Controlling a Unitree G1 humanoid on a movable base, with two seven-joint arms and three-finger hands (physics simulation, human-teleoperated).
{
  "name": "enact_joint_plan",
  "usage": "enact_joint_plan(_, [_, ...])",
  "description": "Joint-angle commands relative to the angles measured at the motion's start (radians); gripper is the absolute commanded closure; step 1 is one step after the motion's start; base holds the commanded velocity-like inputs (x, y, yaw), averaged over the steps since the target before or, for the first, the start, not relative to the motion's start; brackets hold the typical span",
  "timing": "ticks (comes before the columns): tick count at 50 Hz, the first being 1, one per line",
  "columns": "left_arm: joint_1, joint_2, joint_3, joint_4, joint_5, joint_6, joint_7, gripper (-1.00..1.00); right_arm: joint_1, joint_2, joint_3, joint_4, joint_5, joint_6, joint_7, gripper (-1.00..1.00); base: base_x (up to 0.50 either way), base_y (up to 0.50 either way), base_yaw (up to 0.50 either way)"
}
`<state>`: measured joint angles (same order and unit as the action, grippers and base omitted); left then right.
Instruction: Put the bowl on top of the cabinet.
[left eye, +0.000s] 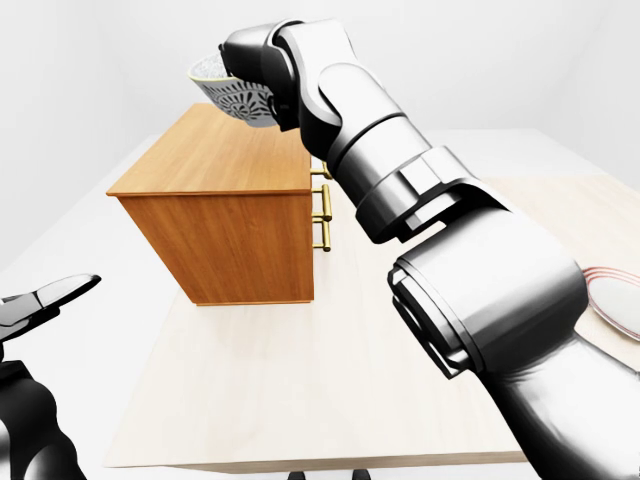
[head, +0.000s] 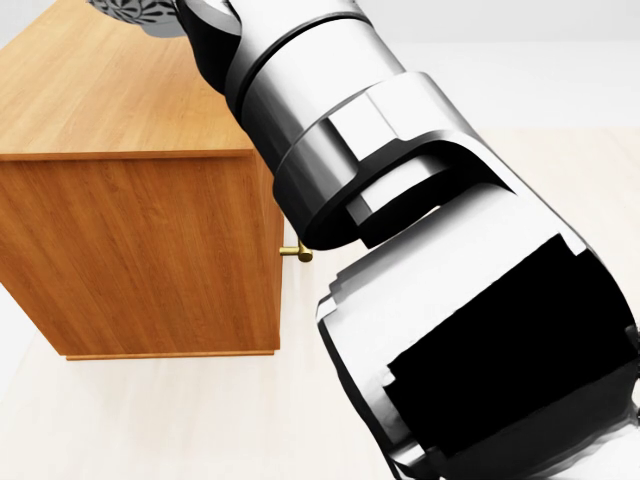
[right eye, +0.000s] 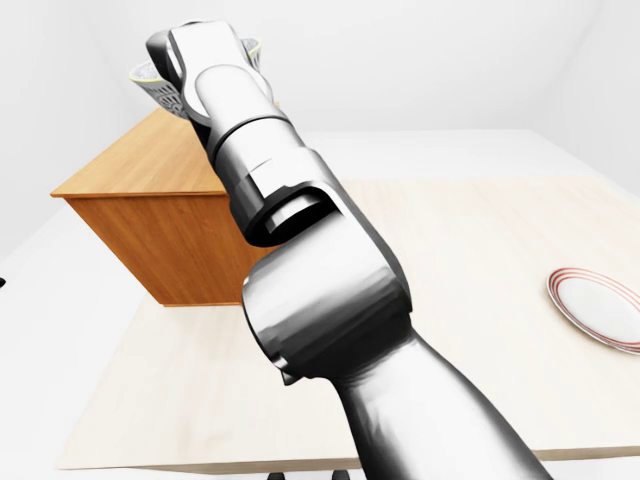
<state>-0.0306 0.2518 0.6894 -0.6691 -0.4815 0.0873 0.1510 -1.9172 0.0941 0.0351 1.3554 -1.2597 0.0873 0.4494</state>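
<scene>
Pale wooden table (left eye: 300, 400) in a plain white room, with white walls and white floor all around. On the table, counted: one cabinet (left eye: 225, 250) of orange-brown wood, standing in the left part of the left-eye view; one plate (right eye: 598, 305), white with thin reddish rings at the rim, lying flat well to the right of the cabinet, near the table's right edge. Brass handles (left eye: 323, 218) on the cabinet's right face, partly covered by the arm, so not possible to count with certainty. One bowl (left eye: 226, 95), white with a grey lace-like pattern, not on the table but held up in the air just above the cabinet, over the end of its top nearest the top of the left-eye view, apparently clear of the wood. Two hands. Right hand (left eye: 268, 80) at the end of the long silver arm reaching past the cabinet's right side, closed on the bowl, though with most of the fingers hidden behind the wrist. Left hand (left eye: 42, 303) dark, low and well to the left of the cabinet, off the table, fingers stretched out and holding nothing.
</scene>
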Motion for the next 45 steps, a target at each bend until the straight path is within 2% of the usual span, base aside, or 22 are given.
enact_joint_plan(1, [0.001,0.001,0.001,0.002,-0.004,0.000,0.001,-1.00,0.030,0.011,0.015,-0.008,-0.031,0.000,-0.026,1.00,0.00,0.00,0.00])
enact_joint_plan(13, [0.003,-0.002,-0.003,0.002,-0.001,0.000,-0.001,-1.00,0.072,0.046,0.019,-0.010,-0.012,0.000,-0.043,1.00,0.00,0.00,0.00])
enact_joint_plan(45, [0.001,-0.002,-0.005,0.003,-0.003,0.000,0.001,-1.00,0.105,0.054,0.025,-0.010,0.010,0.000,-0.053,1.00,0.00,0.00,0.00])
